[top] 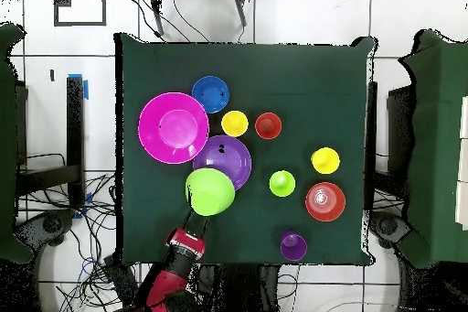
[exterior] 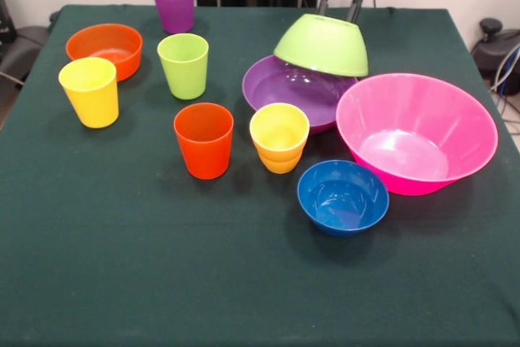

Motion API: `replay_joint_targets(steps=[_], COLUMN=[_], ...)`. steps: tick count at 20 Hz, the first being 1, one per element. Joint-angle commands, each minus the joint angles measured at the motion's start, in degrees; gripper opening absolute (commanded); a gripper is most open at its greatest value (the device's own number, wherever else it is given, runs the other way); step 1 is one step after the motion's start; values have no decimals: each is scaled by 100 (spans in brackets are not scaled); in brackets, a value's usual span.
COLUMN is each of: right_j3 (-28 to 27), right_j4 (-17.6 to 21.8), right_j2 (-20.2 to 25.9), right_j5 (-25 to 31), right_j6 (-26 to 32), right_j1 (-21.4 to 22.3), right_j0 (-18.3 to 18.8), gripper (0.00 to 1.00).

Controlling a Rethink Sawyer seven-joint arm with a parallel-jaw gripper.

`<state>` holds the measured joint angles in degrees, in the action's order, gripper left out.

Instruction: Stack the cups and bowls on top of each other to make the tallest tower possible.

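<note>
A: Start at the near edge of the table [exterior: 97,282]. What stands where?

B: Closest is the blue bowl [exterior: 342,196], upright and alone. Behind it and to the right is the big pink bowl [exterior: 416,131], also upright and empty. Left of the blue one stand the yellow-orange cup [exterior: 279,136] and the red cup [exterior: 203,140], near each other but apart. Further left is the yellow cup [exterior: 91,91], then the green cup [exterior: 183,65] and the orange bowl [exterior: 105,49]. The purple cup [exterior: 173,2] is at the far edge.

A: Any tower yet?

B: Barely. The purple bowl [exterior: 294,89] sits upright mid-table, and the green bowl [exterior: 322,45] is upside down and tilted over its far rim. I'd say the first placement is in progress; everything else is left to stack.

A: And the gripper [exterior: 341,4]?

B: It comes down behind the green bowl, fingers at the bowl's far side. It looks like it is not holding the bowl's rim, jaws fully open, though the bowl is tilted. The overhead view shows the same bowl at the arm's tip.
</note>
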<state>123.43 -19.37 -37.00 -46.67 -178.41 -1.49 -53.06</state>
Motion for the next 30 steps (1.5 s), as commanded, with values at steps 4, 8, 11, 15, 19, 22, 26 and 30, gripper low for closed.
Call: replay_joint_targets(steps=[4,8,11,15,19,22,26,30], right_j3=[-872,-1038,-1054,-1089,-1079,-985,-877,-759], right_j4=[-405,-768,-952,-970,-837,-601,-297,-95], right_j2=[220,208,192,174,193,163,159,118], right_j5=[138,221,351,382,353,341,357,439], right_j6=[379,456,509,515,462,408,352,354], right_j1=[-412,-615,-645,-651,-604,-475,-270,-60], right_j0=[118,45,-65,-58,-28,16,99,126], gripper=[100,100,100,100,100,100,100,100])
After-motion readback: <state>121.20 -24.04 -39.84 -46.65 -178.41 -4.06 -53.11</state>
